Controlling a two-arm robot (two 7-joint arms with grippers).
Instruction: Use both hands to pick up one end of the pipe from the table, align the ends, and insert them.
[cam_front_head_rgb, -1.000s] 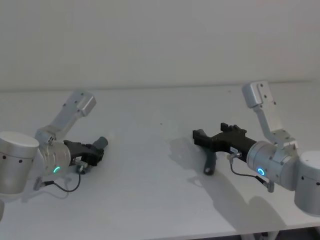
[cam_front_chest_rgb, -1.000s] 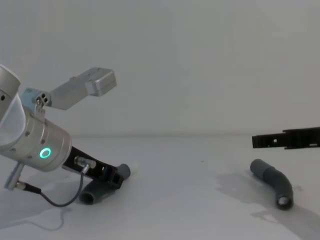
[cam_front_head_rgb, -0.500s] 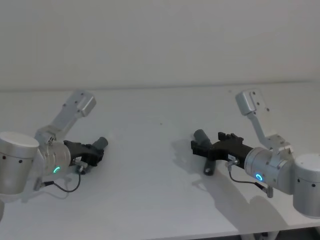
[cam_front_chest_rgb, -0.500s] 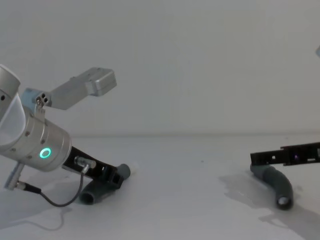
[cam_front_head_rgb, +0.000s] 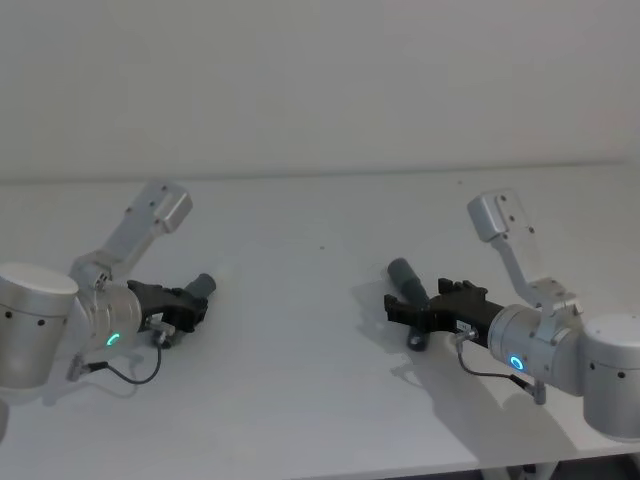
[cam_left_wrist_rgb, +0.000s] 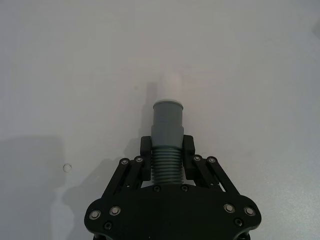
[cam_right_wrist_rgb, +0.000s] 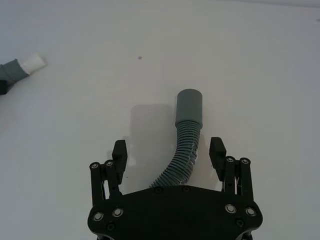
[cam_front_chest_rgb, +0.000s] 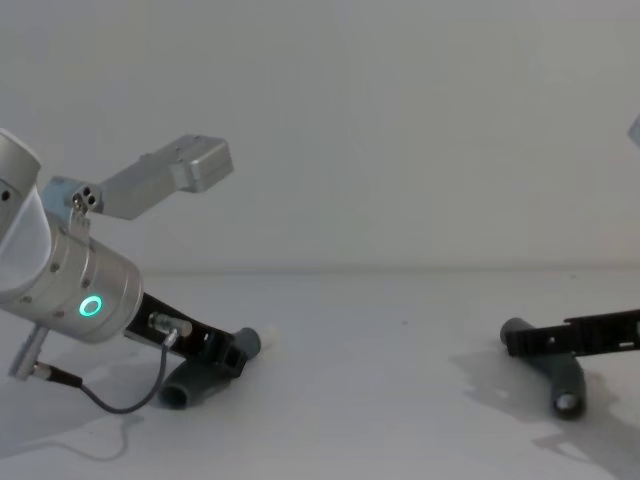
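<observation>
Jaws: left gripper (cam_left_wrist_rgb: 167, 146) clamps white-tipped piece (cam_left_wrist_rgb: 167, 120); right gripper (cam_right_wrist_rgb: 168, 149) spread, straddling cuffed piece (cam_right_wrist_rgb: 189, 107).

A: Where is the left pipe piece (cam_left_wrist_rgb: 167, 117) getting lost?
B: Its ribbed rear is lying tucked under the black body of the left end effector (cam_left_wrist_rgb: 166, 146), and in the head view its pale tip is blending into the desk (cam_front_head_rgb: 300, 230).
A: And the right pipe piece (cam_right_wrist_rgb: 188, 107)?
B: Its lower bend is lying hidden beneath the right end effector (cam_right_wrist_rgb: 168, 147). In the chest view a finger is crossing its middle, and the right edge is cutting that end effector off
</observation>
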